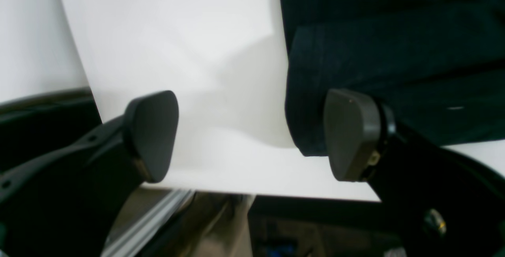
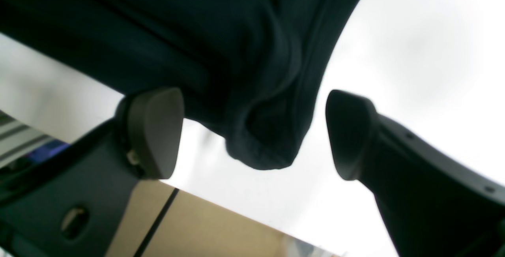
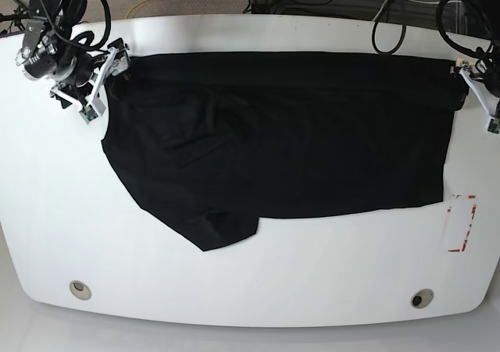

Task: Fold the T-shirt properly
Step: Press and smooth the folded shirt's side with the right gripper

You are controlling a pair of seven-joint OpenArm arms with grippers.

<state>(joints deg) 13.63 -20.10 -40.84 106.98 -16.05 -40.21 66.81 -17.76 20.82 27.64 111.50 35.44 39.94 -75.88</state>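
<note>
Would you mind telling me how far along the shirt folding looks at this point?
Early stage. Done: the T-shirt lies spread across the table, possibly folded once lengthwise, with one sleeve sticking out at the lower left. In hand: nothing; the left hand and right hand are both open at the shirt's far corners, its cloth between or beside the fingers. Left: tucking the sleeve and the crosswise folds.

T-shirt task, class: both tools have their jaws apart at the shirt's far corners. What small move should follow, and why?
Probably lift both tools clear. The left tool and right tool stand open, gripping nothing, while the T-shirt lies spread on the white table with one sleeve sticking out, unfolded.
</note>
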